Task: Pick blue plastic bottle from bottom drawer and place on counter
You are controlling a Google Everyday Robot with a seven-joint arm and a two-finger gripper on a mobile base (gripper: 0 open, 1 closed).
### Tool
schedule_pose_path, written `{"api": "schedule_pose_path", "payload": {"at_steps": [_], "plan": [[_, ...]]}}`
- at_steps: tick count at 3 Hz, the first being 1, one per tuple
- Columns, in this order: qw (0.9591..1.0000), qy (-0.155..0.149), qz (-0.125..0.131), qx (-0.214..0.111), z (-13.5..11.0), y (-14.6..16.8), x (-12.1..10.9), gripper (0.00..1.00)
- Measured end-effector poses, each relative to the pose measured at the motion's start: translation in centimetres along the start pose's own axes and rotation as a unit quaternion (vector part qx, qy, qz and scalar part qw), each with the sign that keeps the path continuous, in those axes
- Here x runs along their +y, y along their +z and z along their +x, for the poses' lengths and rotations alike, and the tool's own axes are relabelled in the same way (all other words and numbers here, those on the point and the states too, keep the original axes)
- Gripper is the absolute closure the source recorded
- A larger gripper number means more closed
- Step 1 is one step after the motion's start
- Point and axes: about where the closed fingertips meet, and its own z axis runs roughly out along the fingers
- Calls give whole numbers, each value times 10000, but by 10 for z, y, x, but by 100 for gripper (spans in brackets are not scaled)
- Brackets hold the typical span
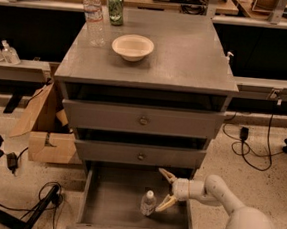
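Camera view looks down on a grey three-drawer cabinet whose bottom drawer (pixel 110 206), a wide deep grey wooden box, is pulled out. On its flat floor stands the small clear blue plastic bottle (pixel 148 204) with a white cap. Its long axis is upright and the cap points up. It sits right of the drawer's middle and nearer the front wall.

The robot's single arm reaches in from the right. Its cream two-finger gripper (pixel 161 190) hangs inside the drawer, just to the right of the bottle and slightly behind it. The jaws are spread wide and hold nothing. One finger points up and back and the other slants down toward the bottle's side. Whether that lower fingertip touches the plastic cannot be told.

The bottle therefore lies to the left of the jaws, just outside the gap between them. A grasp would probably need a short move leftward to bring the body between the fingers.

The broad matte grey counter (pixel 189 55) carries three things:
- one taller clear bottle with a red-white label (pixel 94 18)
- one green can (pixel 115 8)
- one cream round bowl (pixel 133 47)

There is one bottle in the drawer, and one knob on each of the two upper drawers.
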Motion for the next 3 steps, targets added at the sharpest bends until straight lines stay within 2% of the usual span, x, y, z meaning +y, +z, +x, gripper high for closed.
{"api": "schedule_pose_path", "payload": {"at_steps": [1,2,3], "plan": [[9999,138,-51,33,24,3,8,0],[9996,250,-142,85,40,9,18,0],[9992,348,-203,-14,50,19,25,0]]}}
